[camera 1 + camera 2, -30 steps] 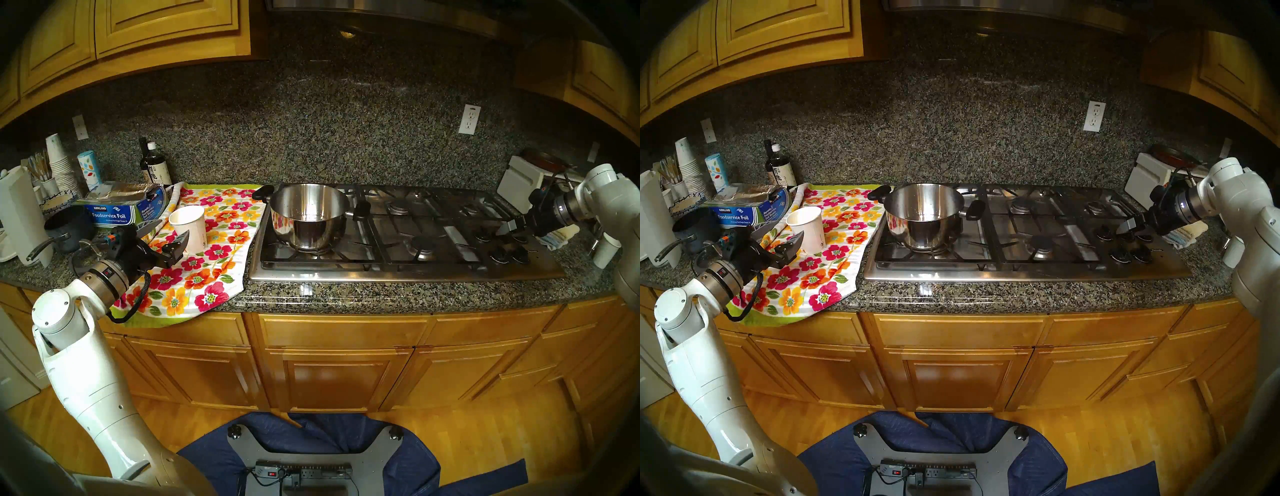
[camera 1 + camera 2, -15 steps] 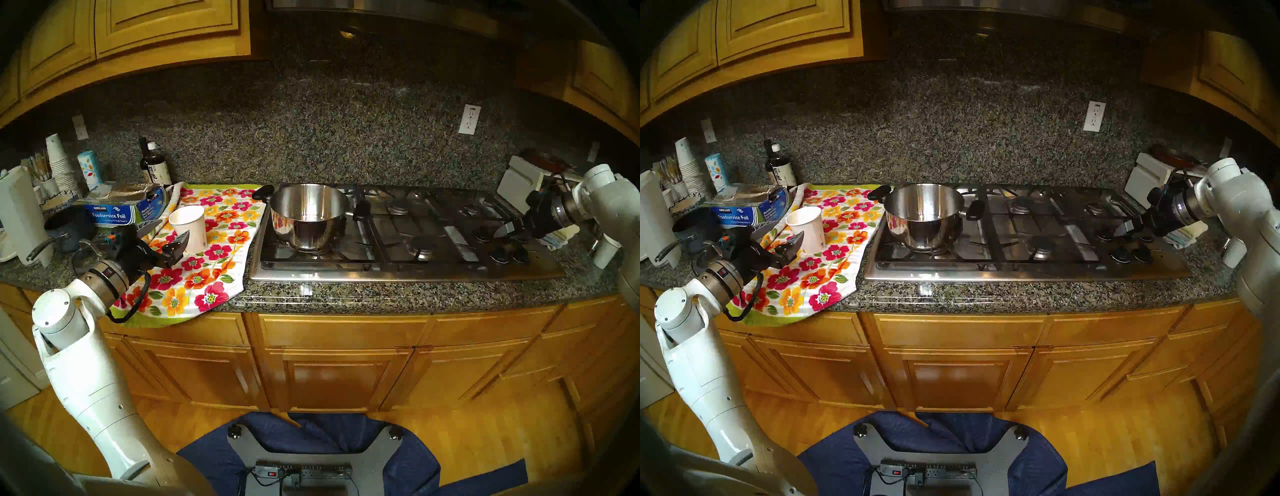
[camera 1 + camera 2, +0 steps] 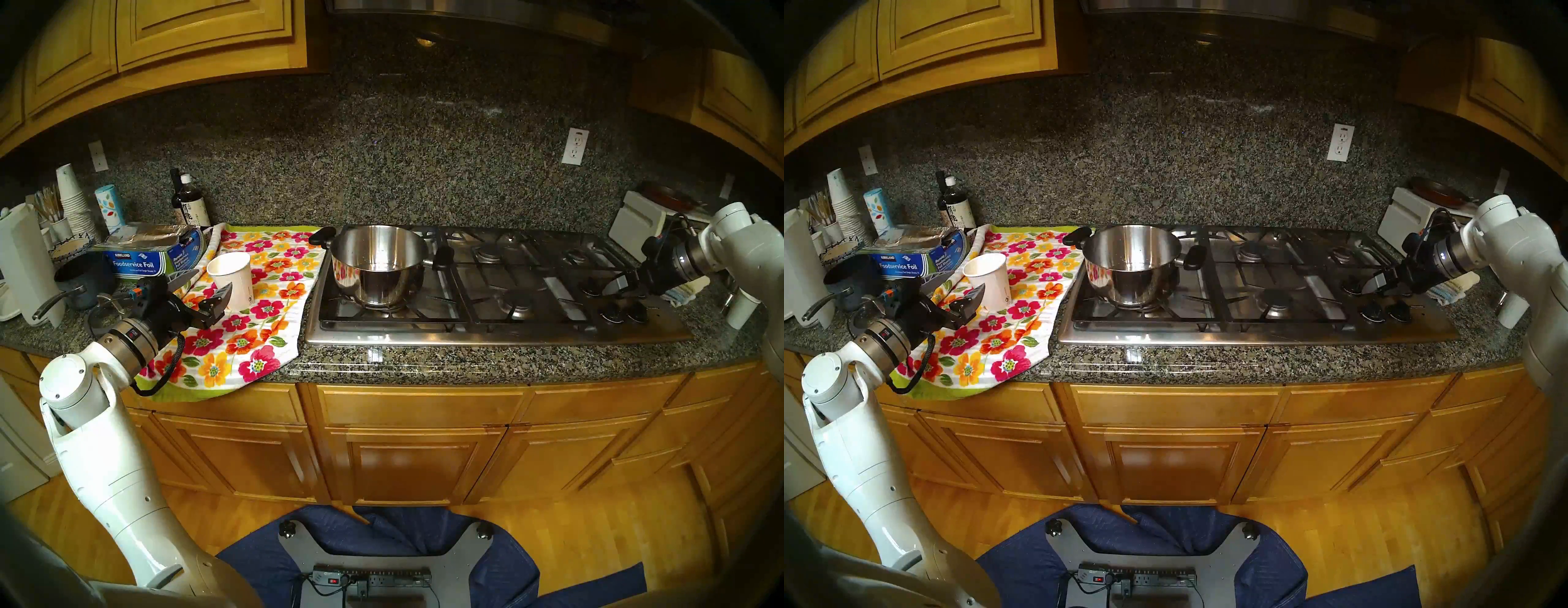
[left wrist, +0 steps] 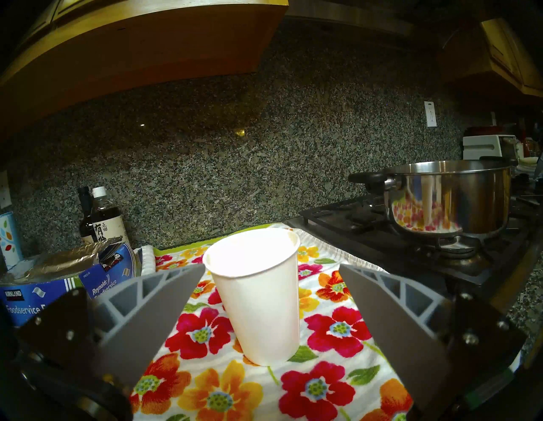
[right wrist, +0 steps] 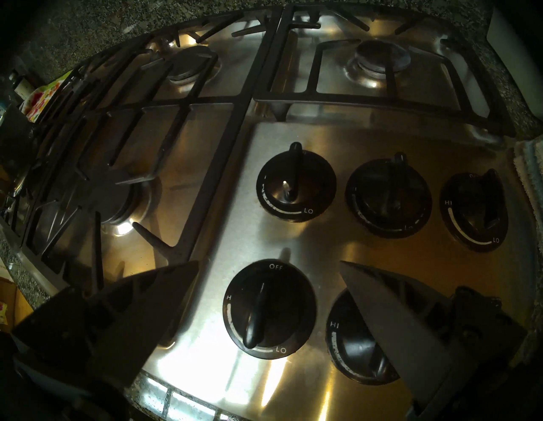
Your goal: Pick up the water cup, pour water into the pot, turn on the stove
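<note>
The white water cup point(image 3: 237, 280) point(image 4: 258, 300) stands upright on a flowered towel point(image 3: 254, 331), left of the stove point(image 3: 509, 333). My left gripper point(image 3: 214, 280) point(image 4: 271, 264) is open, level with the cup, one finger on each side of its near wall without touching it. The steel pot point(image 3: 377, 263) point(image 4: 449, 197) sits on the stove's front left burner. My right gripper point(image 3: 619, 283) point(image 5: 269, 262) hangs open over the black knobs point(image 5: 264, 308); the knob below it points to OFF.
A foil box point(image 3: 140, 261), a dark blue saucepan point(image 3: 82, 280), bottles point(image 3: 191, 204) and a cup stack point(image 3: 74, 204) crowd the counter behind my left gripper. A white toaster oven point(image 3: 636, 220) and a folded cloth point(image 3: 687, 291) lie by my right arm.
My right gripper has moved only slightly over the knob cluster. The left arm, the cup and the pot have not moved.
</note>
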`<state>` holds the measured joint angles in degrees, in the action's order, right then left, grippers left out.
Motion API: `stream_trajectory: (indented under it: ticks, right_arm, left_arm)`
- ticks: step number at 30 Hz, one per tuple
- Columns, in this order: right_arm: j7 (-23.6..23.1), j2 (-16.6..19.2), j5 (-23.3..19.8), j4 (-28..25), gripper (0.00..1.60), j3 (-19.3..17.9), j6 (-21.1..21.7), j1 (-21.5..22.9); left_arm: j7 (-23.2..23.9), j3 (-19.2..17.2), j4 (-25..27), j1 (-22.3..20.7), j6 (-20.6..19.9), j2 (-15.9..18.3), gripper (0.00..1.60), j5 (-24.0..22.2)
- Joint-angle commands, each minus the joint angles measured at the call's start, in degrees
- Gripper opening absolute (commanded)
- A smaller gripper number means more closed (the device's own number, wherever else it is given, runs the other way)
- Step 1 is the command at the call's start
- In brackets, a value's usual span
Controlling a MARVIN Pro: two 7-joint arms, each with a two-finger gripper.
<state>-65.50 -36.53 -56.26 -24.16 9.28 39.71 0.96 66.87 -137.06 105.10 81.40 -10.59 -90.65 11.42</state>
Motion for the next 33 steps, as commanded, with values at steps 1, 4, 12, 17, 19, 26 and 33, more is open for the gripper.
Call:
stream_trajectory:
  ticks: [1,4,12,17,19,26,33]
  right_arm:
    - [-1.90,1.75,-0.52,-3.14,1.60,-0.39,0.69,1.14]
    - [-1.40,2.46,-0.63,-4.65,1.60,-0.34,1.11,0.98]
    - [0.21,5.33,-0.94,-8.90,1.60,-0.21,2.45,0.94]
    - [1.30,7.36,-1.11,-11.53,1.60,-0.28,3.20,1.32]
    - [1.69,8.13,-1.18,-12.76,1.60,-0.34,3.45,1.46]
    - [3.00,10.47,-1.21,-16.36,0.00,-0.49,3.70,1.65]
    - [2.83,12.79,-1.56,-21.49,0.00,-0.65,3.86,1.87]
  left_arm:
    - [-0.09,-0.05,1.21,-1.22,0.12,0.47,1.60,-0.58]
    - [-0.11,-0.03,1.20,-1.20,0.14,0.49,1.60,-0.59]
    - [-0.18,0.03,1.19,-1.15,0.17,0.55,1.60,-0.60]
    - [-0.23,0.07,1.20,-1.13,0.19,0.58,1.60,-0.61]
    - [-0.26,0.09,1.20,-1.13,0.19,0.59,1.60,-0.62]
    - [-0.33,0.12,1.22,-1.13,0.21,0.64,1.60,-0.65]
    - [-0.38,0.18,1.25,-1.12,0.23,0.68,1.60,-0.68]
